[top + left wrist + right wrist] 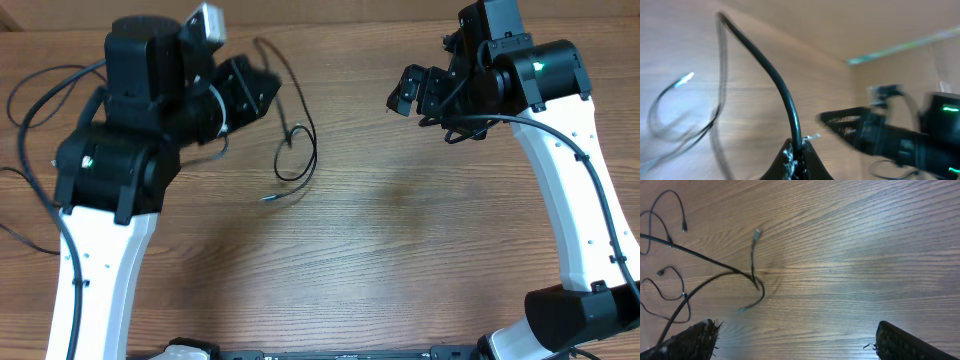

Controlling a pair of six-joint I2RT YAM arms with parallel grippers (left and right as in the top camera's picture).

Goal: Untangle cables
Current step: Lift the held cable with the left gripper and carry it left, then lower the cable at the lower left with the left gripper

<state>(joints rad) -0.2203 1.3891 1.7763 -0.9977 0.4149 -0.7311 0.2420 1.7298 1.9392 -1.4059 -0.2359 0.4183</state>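
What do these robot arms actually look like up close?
Both the left arm and right arm have a white lower segment and chunky black joint housings, each with a small green light. Black wiring runs along the white parts. The left gripper and right gripper are black, with two fingers.

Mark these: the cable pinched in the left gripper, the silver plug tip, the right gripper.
held cable (783, 92), left wrist view, mid-span above the pinch.
silver plug tip (756, 233), right wrist view, the metal end.
right gripper (795, 332), right wrist view, the gap midway between its open fingers.
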